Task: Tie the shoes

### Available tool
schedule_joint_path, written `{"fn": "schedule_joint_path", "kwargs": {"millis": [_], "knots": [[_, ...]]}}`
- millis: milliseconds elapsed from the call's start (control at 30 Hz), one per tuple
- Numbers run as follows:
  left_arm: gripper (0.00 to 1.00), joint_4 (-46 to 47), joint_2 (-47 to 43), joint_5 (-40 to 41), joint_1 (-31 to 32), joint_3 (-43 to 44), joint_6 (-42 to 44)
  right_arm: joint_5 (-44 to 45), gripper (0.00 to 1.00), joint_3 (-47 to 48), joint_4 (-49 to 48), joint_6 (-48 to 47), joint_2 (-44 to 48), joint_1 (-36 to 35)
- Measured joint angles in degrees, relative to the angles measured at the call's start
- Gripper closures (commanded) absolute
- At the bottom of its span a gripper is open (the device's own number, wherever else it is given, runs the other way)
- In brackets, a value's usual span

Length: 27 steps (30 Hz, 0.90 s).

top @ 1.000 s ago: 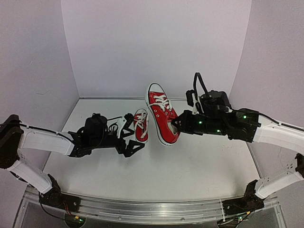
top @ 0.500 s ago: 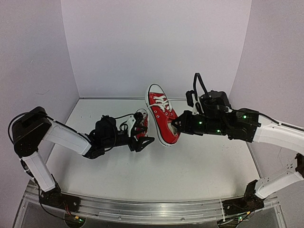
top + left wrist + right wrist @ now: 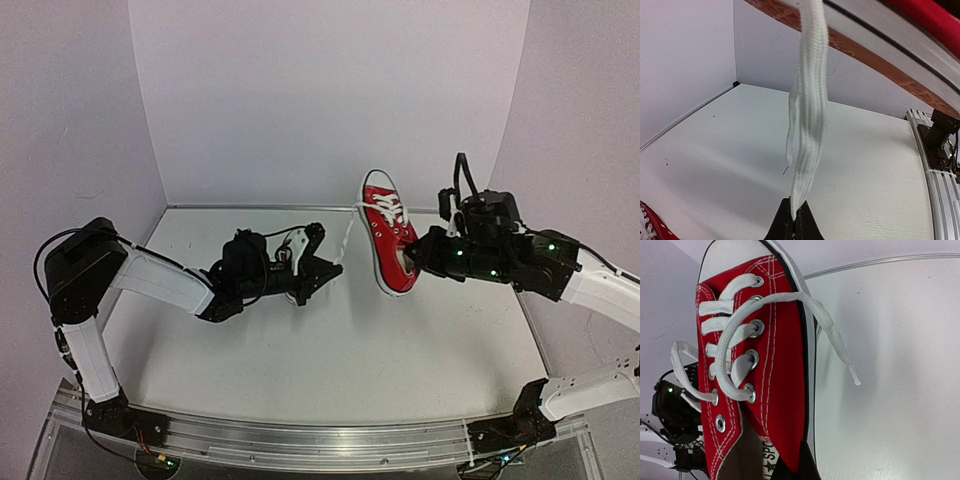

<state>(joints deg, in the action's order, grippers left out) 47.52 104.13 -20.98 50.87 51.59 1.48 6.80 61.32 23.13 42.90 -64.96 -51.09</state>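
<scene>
Left gripper (image 3: 794,227): jaws were pressed together on the tip of a white lace (image 3: 809,115). From there the lace was pulled taut toward 12 o'clock in the left wrist view, up past the white sole edge of the held shoe (image 3: 391,240). Right gripper (image 3: 790,469): jaws were clamped on the red canvas side wall at the heel end of that shoe. In the top view the held shoe was seen lifted off the table (image 3: 400,350), at roughly 2 o'clock from table centre, toe toward 11 o'clock, sole turned toward the left arm. The taut lace was seen running from the toe end toward 7 o'clock down to the left gripper, which was placed near table centre at 9 o'clock of the shoe, apart from it. A loose lace end (image 3: 840,347) was seen hanging off the shoe's 3 o'clock side in the right wrist view. The second shoe (image 3: 646,225) was glimpsed only at the 7 o'clock corner of the left wrist view, lying on the table.
</scene>
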Motion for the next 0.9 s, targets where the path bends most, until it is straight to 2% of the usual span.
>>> {"fn": "schedule_joint_path", "kwargs": {"millis": [133,267,567,800,900], "knots": [[1.0,-5.24,0.75,0.15,0.92,4.43,-1.91,2.36,1.0,-3.57,0.55,0.7,2.46,3.23],[1.0,-12.28,1.04,0.75,1.1,6.51,-4.36,1.18,1.0,-10.06,-2.94,2.14,0.39,3.43],[1.0,-27.92,-2.88,3.32,1.08,2.15,-6.48,-5.43,1.0,-27.06,-14.46,7.73,-7.34,1.42],[1.0,-35.57,-6.09,5.55,1.0,1.15,-7.11,-5.92,1.0,-27.29,-24.79,13.09,-16.98,-4.54],[1.0,-37.36,-6.18,6.14,0.79,0.96,-7.61,-6.44,0.87,-25.47,-26.6,14.96,-21.47,-6.38]]}}
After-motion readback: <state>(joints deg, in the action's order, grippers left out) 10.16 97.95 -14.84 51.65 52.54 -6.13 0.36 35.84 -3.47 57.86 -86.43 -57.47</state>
